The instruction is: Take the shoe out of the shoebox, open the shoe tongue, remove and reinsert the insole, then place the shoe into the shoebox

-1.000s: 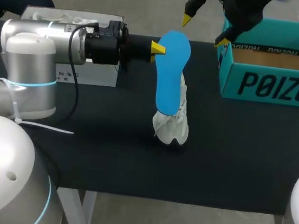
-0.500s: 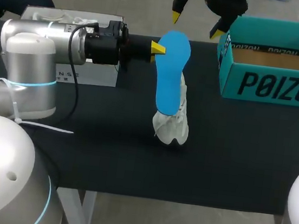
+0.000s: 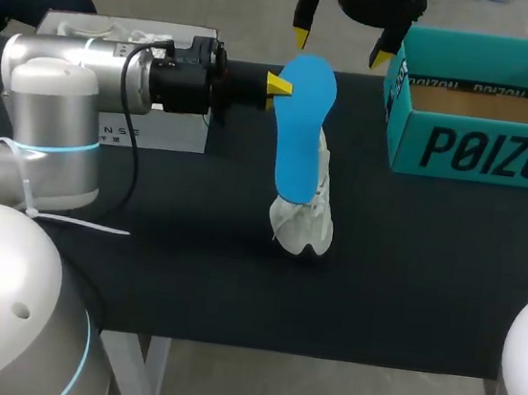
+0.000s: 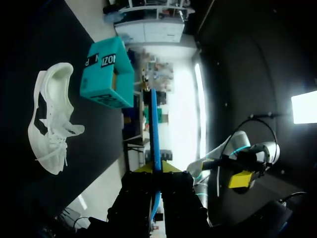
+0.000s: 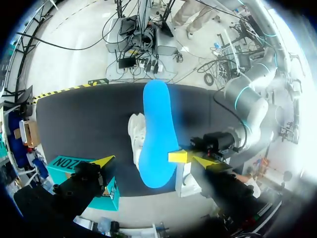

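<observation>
My left gripper [image 3: 279, 86] is shut on the top end of a blue insole [image 3: 306, 130], holding it flat above the table. In the left wrist view the insole [image 4: 154, 124] shows edge-on between the fingers of the left gripper [image 4: 156, 171]. The white shoe [image 3: 304, 224] lies on the black table just beneath the insole, also visible as the shoe [image 4: 52, 119] off to one side. My right gripper [image 3: 342, 47] hangs open at the far edge, above the insole's top. From the right gripper [image 5: 156, 163] I look down on the insole [image 5: 157, 124] and the shoe [image 5: 134, 136].
The teal shoebox [image 3: 482, 152] stands open at the far right of the table, its inside showing only brown cardboard. A white box [image 3: 171, 133] sits behind my left arm at the far left. The black table top [image 3: 409, 273] stretches in front of the shoe.
My right gripper has moved left along the far edge, from near the shoebox corner to above the insole's top. The left arm, insole and shoe have stayed still.
</observation>
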You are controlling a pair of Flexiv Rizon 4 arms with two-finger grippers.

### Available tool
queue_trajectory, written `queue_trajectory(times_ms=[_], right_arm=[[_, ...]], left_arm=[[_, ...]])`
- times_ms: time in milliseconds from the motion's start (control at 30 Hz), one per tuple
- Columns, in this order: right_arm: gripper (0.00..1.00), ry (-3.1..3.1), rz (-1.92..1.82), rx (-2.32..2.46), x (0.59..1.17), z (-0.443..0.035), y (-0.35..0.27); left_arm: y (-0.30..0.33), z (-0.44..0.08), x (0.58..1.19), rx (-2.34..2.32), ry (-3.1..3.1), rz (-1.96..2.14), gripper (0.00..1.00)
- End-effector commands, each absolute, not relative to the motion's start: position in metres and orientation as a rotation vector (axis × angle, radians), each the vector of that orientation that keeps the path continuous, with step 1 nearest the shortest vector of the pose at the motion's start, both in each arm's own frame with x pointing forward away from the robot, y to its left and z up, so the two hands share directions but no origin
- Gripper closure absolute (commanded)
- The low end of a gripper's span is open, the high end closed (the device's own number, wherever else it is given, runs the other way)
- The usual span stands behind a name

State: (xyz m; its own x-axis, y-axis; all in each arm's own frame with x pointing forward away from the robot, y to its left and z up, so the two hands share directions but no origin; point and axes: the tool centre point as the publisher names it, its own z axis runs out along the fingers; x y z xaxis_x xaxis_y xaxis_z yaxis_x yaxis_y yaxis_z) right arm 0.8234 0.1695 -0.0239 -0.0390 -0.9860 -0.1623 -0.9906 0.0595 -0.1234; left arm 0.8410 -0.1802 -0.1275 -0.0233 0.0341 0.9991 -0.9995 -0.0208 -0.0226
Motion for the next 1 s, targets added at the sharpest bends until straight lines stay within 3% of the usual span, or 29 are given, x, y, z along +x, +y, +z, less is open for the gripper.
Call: queue_trajectory(times_ms=[33, 1000], right_arm=[[0.0, 2.175, 0.027, -2.035, 0.824, -0.021, 0.175], [0.0, 2.173, 0.126, -2.035, 0.821, -0.027, 0.19]], left_arm=[[-0.182, -0.128, 0.841, 1.19, -1.191, 1.258, 1.0], [-0.182, -0.128, 0.841, 1.19, -1.191, 1.258, 1.0]])
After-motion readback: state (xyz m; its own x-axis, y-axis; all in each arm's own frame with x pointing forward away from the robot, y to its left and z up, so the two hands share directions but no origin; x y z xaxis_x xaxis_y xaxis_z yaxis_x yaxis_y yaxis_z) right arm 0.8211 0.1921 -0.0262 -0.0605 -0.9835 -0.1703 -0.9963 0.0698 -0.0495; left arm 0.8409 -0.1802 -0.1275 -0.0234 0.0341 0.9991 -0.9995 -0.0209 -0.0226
